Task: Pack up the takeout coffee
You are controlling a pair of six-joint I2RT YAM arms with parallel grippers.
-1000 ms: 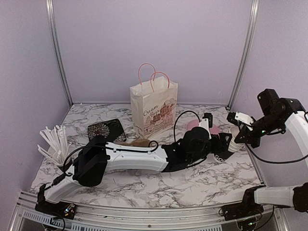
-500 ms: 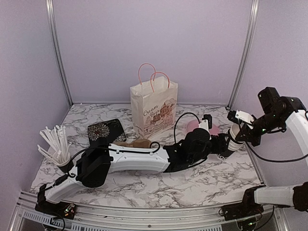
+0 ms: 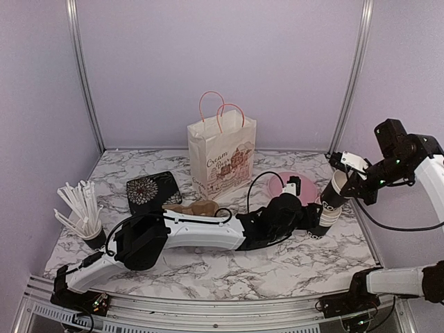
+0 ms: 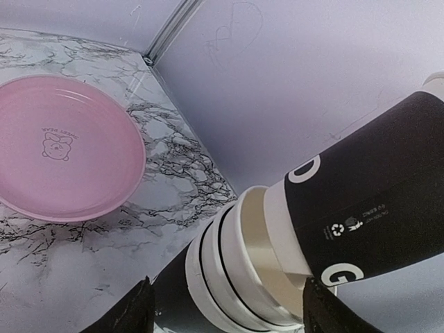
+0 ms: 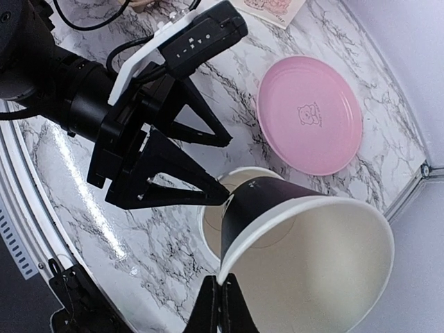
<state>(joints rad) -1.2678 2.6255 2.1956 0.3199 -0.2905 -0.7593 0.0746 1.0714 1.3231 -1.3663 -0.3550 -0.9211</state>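
Evidently the left end effector [image 4: 229, 298] gripped the nested stack of black paper cups [image 4: 225, 267], jaws wide, so the right end effector [image 5: 222, 295], pinched shut on the top black paper cup [image 5: 305, 250] by its rim, could separate it.

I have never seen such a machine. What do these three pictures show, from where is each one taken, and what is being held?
You see two robot arms bolted at the near edge of a marble table. The wide picture looks down from above and behind them. In it the left arm reaches far across to the right, and the right arm comes in from the right side. The other two pictures come from a small camera on each wrist. On the table are a paper bag, a cup of straws and a pink plate. The left hand grips a stack of cups from both sides. The right hand pinches the rim of the top cup, which sits partly out of the stack.
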